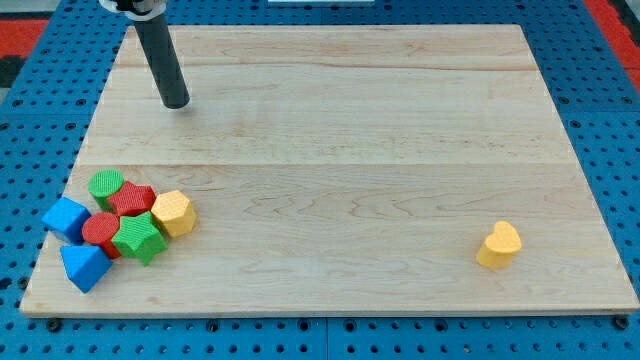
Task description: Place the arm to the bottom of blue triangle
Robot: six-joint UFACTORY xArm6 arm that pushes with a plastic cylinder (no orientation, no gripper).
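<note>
The blue triangle (84, 266) lies near the board's bottom left corner, the lowest block of a tight cluster. Above it are a blue cube (66, 218), a red cylinder (101, 231), a green star (139, 238), a red star-shaped block (132, 199), a green cylinder (106, 185) and a yellow hexagon (173, 212). My tip (177, 101) rests on the board near the view's top left, far above the cluster and to the right of the blue triangle, touching no block.
A yellow heart (499, 245) sits alone at the view's lower right. The wooden board (350, 120) lies on a blue pegboard table; its bottom edge runs just below the blue triangle.
</note>
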